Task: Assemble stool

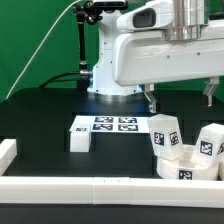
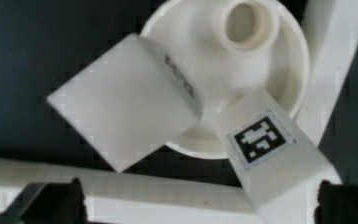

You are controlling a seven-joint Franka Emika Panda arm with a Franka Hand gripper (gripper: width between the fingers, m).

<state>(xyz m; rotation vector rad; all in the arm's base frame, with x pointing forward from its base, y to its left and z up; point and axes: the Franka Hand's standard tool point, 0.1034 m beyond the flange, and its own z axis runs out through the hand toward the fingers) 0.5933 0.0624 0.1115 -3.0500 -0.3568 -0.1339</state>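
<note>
As two legs look fixed into the seat (image 1: 186,166), I judge the assembly to be well under way.

Hand (image 1: 180,98): hangs above the surface (image 1: 40,110), fingers spread wide, nothing between them. Released and empty.

Seat: a round shallow dish, lying on the surface below the hand. In the wrist view it sits directly under the hand and shows a round hole (image 2: 247,25) in its face.

Legs, three counted:
- Leg A (image 1: 163,133) and leg B (image 1: 208,141): both below the hand, touching the seat, tilted, tags showing.
- Wrist view: two blocky legs stand in the seat's disc. Cannot tell which is A and which is B.
- Leg C (image 1: 80,136): alone on the surface, well apart from the hand, towards the exterior view's left of it, just beside the marker board (image 1: 112,124).

Container check: the seat is the only dish-like thing. A and B are set in it. Both look slanted and seated in a socket, so I take them as fixed.

Done: A and B joined to the seat, as far as visible. Left: only leg C is to be picked, set to the seat and fastened, and it must also be fetched from afar. The rail (image 1: 100,185) lies beyond the seat from the hand.
</note>
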